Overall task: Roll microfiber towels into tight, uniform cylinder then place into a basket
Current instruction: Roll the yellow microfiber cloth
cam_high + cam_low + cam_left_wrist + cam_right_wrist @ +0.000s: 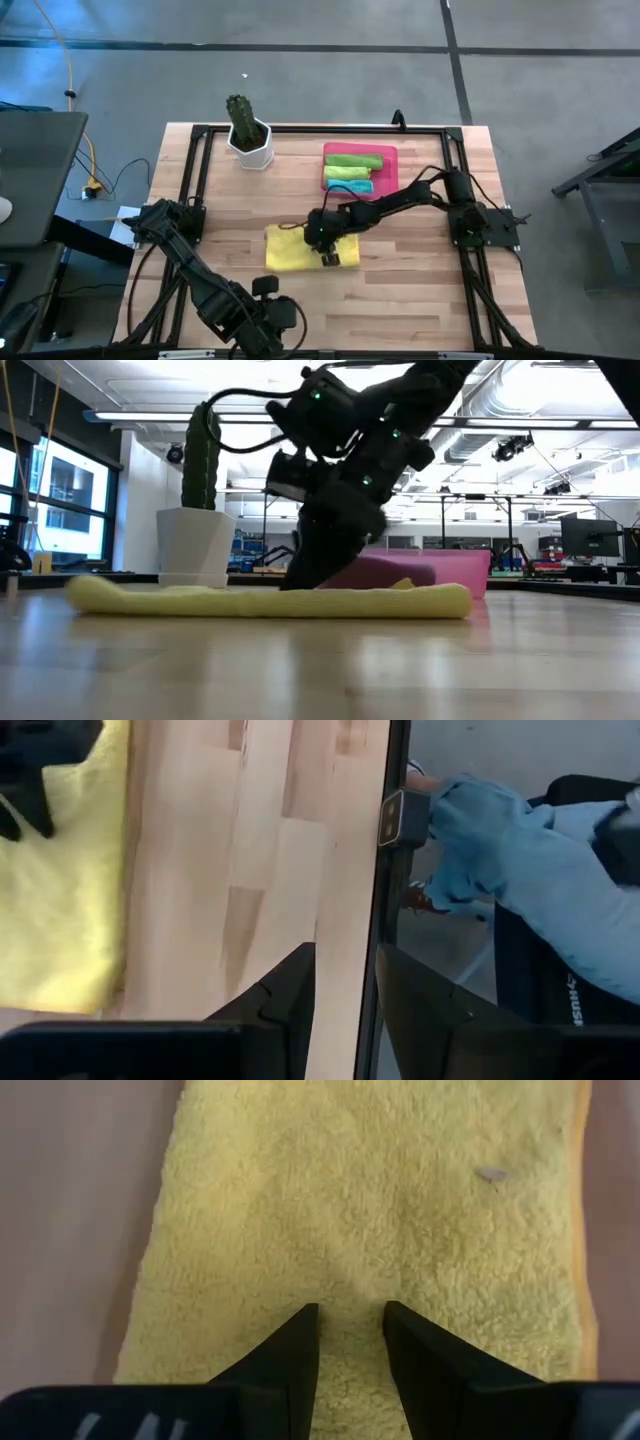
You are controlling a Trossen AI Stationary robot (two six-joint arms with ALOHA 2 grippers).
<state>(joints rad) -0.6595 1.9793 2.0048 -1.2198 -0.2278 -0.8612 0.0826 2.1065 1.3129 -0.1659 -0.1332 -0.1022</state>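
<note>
The yellow towel [298, 248] lies flat on the table, long side running left to right; it also shows in the low view [270, 600]. My right gripper [331, 258] stands on the towel's right end, fingers down and almost together [350, 1312]. The pink basket [388, 158] at the far side holds two lime green rolled towels [352, 160] and a teal one [352, 185]. My left gripper [268, 292] waits near the table's near edge, fingers close together [347, 955], touching nothing. My right gripper comes at the yellow towel's right end [350, 1285] from above, pointing down. The fingers [300, 1342] stand close together on the cloth, which lies smooth between them. The towel lies flat on the table.
A white pot with a cactus [250, 140] stands at the far left, also in the low view [195, 545]. A black frame rail [320, 128] runs round the table. A person in blue trousers [500, 850] is beyond the near edge.
</note>
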